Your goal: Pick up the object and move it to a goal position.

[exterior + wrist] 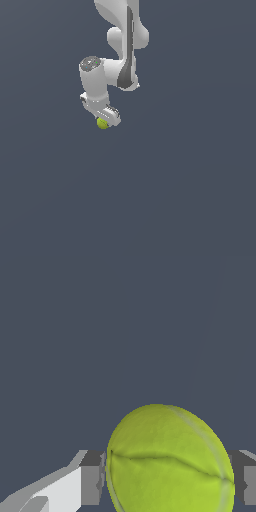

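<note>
1. I am gripping the small yellow-green ball [167, 461] between my grey fingertip pads [91, 476], my white claw [104, 120] closing on both its sides.
2. Only plain dark blue-grey ground [190, 190] is lying around my claw.

Fuzzy matt yellow-green ball [170, 461]; smooth, plastic-looking white claw [106, 118].

In the wrist view the ball [167, 461] is cut off by the picture's edge, as are the gripper's fingers [90, 478]; in the exterior view the gripper [104, 119] hides the ball's upper part.
</note>
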Controlling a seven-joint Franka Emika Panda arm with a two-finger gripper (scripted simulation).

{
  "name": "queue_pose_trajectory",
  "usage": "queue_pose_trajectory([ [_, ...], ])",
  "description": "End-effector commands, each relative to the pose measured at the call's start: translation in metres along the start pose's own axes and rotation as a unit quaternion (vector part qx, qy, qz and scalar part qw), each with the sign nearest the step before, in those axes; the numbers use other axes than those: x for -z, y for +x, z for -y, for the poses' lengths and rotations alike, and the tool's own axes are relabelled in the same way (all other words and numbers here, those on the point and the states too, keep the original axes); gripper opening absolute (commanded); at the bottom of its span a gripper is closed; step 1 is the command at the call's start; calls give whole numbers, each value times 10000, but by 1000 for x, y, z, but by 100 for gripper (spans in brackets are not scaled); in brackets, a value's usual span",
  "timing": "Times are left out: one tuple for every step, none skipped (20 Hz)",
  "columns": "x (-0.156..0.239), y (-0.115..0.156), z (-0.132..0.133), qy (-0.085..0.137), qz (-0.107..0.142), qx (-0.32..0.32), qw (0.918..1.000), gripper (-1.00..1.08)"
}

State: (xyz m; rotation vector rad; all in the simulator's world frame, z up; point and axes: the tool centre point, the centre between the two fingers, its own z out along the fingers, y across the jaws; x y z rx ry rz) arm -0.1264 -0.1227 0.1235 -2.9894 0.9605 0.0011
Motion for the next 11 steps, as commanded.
queue_pose_trajectory([
  [14, 4, -17, 4, -3, 5, 10000, -100],
  [19, 6, -23, 4, -3, 5, 10000, -100],
  [23, 7, -28, 1, -1, 3, 10000, -100],
  [27, 9, -33, 1, -1, 3, 10000, -100],
  [30, 10, -37, 1, -1, 3, 10000, -100],
  [33, 11, -40, -2, -3, 3, 10000, -100],
  [35, 12, -43, -2, -3, 3, 10000, -100],
  [37, 13, -45, -5, -4, 4, 10000, -100],
  [38, 14, -46, -5, -4, 4, 10000, -100],
  [39, 14, -47, -5, -4, 4, 10000, -100],
  [39, 14, -47, -5, -4, 4, 10000, -100],
])
